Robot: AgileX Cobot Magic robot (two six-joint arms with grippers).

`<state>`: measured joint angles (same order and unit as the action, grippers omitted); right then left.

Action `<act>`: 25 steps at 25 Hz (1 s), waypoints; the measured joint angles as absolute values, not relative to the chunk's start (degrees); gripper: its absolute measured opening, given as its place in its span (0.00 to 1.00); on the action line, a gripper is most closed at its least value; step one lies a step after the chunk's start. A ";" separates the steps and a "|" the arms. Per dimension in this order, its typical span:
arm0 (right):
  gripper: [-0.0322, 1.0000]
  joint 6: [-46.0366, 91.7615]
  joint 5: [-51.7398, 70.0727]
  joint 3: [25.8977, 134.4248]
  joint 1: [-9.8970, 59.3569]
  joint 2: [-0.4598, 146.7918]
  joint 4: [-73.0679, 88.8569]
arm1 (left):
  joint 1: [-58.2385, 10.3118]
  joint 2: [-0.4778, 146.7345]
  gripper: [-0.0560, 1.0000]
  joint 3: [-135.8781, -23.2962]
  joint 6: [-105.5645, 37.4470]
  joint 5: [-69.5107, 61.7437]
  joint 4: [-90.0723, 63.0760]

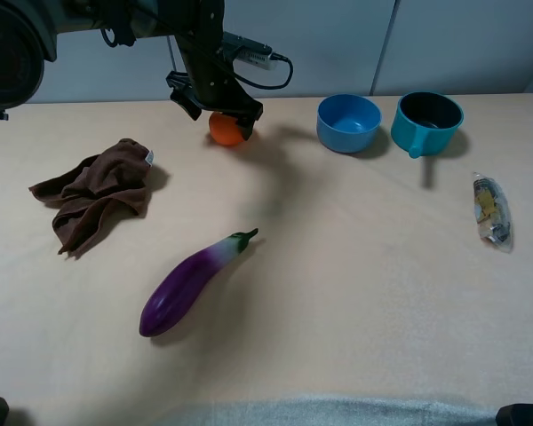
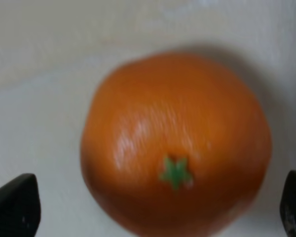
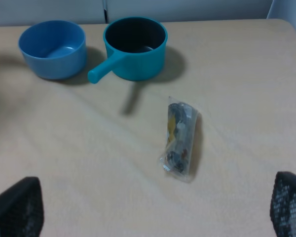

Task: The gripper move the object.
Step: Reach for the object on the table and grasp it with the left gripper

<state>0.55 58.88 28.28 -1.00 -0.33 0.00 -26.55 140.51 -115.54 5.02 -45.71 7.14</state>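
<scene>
Left claw [image 1: 220, 110] wide, hanging over orange fruit [image 1: 226, 130] at the far side of counter [image 1: 355, 293], beyond brown cloth [image 1: 98, 191] and eggplant [image 1: 191, 282]. The high view hides the finger gap. The left wrist view shows fingers [image 2: 15, 207] on either side of the fruit, clear of its skin, green stem mark visible. Right claw [image 3: 153, 207] seen only in its wrist view: wide, nothing between, facing plastic packet [image 3: 180, 138], blue bowl [image 3: 53, 47], teal pot [image 3: 135, 47].

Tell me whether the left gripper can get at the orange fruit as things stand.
Probably yes. The left gripper hangs open right at the orange fruit, its jaws standing on either side with a gap at each. Nothing stands between them or crowds the fruit.
</scene>
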 joint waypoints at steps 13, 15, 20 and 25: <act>0.70 0.55 58.88 28.28 -1.00 -0.33 0.00 | -26.55 143.97 0.97 -115.54 6.11 -38.92 7.88; 0.70 0.55 58.88 28.28 -1.00 -0.33 0.00 | -26.55 144.19 0.96 -115.54 6.11 -38.64 7.77; 0.70 0.55 58.88 28.28 -1.00 -0.33 0.00 | -26.55 144.19 0.90 -115.54 6.11 -38.34 7.77; 0.70 0.55 58.88 28.28 -1.00 -0.33 0.00 | -26.55 144.19 0.79 -115.54 6.11 -38.34 7.77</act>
<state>0.55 58.88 28.28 -1.00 -0.33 0.00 -26.55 144.19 -115.54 6.11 -38.34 7.77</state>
